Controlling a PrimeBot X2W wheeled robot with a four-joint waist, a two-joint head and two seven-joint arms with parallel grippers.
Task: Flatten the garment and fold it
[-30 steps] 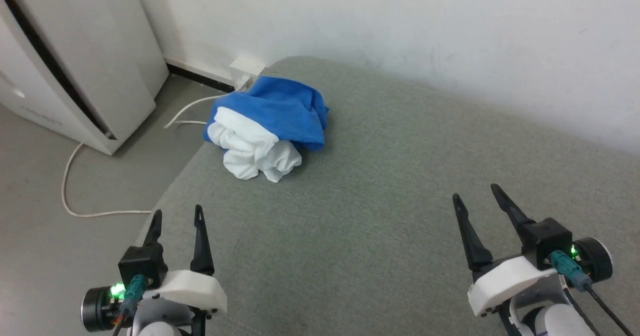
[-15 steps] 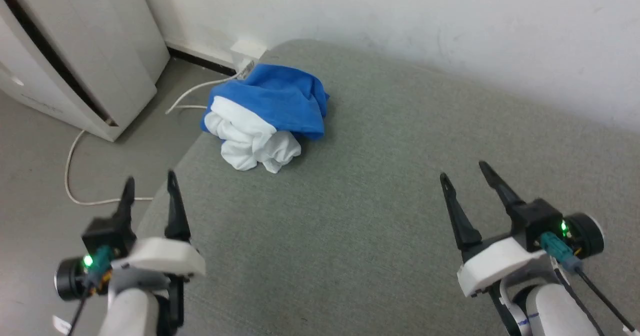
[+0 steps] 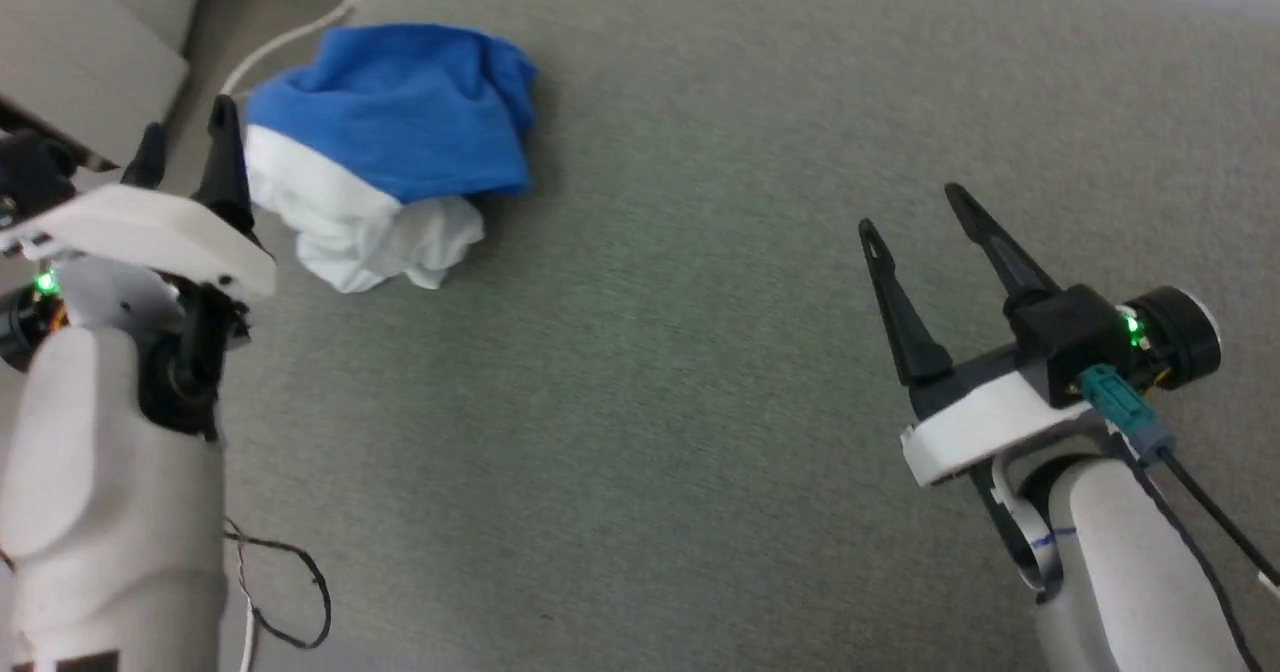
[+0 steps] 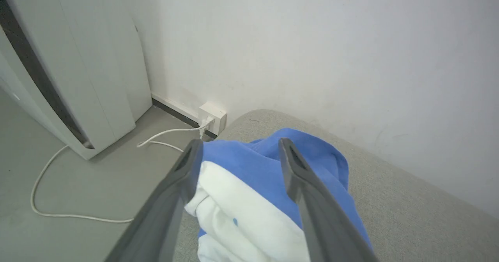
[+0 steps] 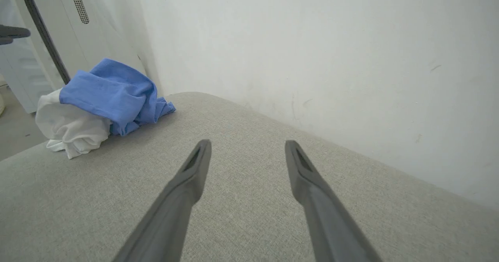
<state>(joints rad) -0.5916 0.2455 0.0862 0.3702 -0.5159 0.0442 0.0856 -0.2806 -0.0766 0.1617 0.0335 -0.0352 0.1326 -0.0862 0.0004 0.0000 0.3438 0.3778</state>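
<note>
The garment [image 3: 385, 142] lies crumpled in a heap at the far left of a grey-green padded surface [image 3: 650, 372], blue cloth on top and white bunched below. My left gripper [image 3: 187, 127] is open, raised just beside the heap's left edge. In the left wrist view its fingers [image 4: 239, 145] frame the garment [image 4: 253, 192] without touching it. My right gripper [image 3: 910, 210] is open over bare surface well to the right. In the right wrist view that gripper [image 5: 248, 144] points at the wall, with the garment [image 5: 101, 98] far to its left.
A white floor appliance [image 4: 78, 78] stands left of the padded surface. A white cable [image 4: 58, 215] runs over the floor to a wall socket [image 4: 212, 115]. A white wall [image 5: 312, 59] backs the surface, whose rounded left edge lies beside the heap.
The head camera has tilted down and closer. My left arm has reached forward to the garment's left edge. The right gripper has moved less. Both grippers stay open.
</note>
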